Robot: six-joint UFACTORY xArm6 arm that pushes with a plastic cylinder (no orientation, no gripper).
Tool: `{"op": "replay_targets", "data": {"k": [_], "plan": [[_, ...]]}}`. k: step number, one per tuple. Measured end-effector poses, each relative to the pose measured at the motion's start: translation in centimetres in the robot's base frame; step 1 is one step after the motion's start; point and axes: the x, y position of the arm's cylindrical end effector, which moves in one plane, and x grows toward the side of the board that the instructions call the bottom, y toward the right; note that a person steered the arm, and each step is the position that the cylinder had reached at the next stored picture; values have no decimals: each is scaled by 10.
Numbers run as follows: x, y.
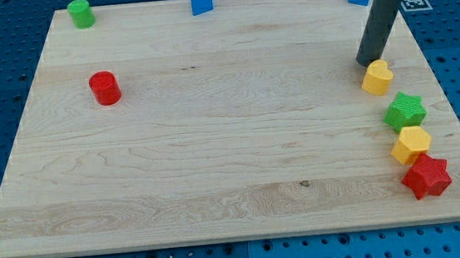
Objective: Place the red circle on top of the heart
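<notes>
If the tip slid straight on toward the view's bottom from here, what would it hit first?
Probably the yellow heart, which sits just below and slightly right of my tip, nearly touching; depth is hard to judge, so it may only clip the heart's left edge.

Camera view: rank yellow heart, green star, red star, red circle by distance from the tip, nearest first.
Measured from my tip, near the view's upper right:
1. Yellow heart, just below-right of the tip, almost touching.
2. Green star, right edge, lower down.
3. Red star, the view's bottom right.
4. Red circle, far across on the view's left.
</notes>
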Motion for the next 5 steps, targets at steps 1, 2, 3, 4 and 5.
{"op": "replay_targets", "data": {"k": [1,2,3,4,5], "plan": [[8,1],[14,1],[11,-15],[12,-80],[57,-155]]}}
